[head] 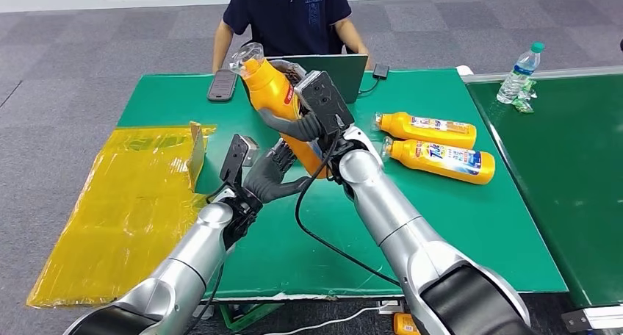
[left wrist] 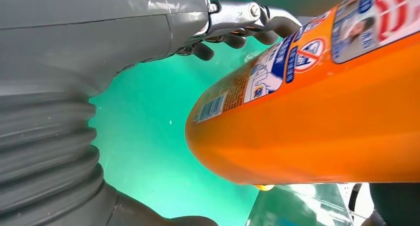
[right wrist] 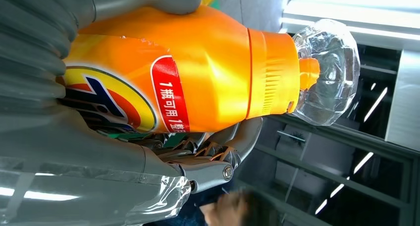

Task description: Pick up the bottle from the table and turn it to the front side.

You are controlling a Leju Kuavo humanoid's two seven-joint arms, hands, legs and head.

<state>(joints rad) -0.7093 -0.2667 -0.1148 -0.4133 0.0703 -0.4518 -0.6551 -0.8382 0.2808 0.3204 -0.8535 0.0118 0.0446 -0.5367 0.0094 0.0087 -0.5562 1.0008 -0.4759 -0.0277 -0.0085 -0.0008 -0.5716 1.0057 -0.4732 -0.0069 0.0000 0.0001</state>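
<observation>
Right hand (head: 300, 125) fingers clamped around bottle (head: 275, 96) mid-body, lifted off the tabletop (head: 455, 217), long axis tilted, cap up and away from the robot. Left hand (head: 273, 175) just below the base, fingers apart, nearest for the regrasp.

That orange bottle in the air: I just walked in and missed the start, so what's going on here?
The robot's right hand holds an orange bottle tilted above the green table, clear cap pointing up and away. Its left hand is open just below the bottle's base, seemingly ready to help turn it. Two more orange bottles lie on their sides on the table to the right. A person sits at the far side behind a laptop.
</observation>
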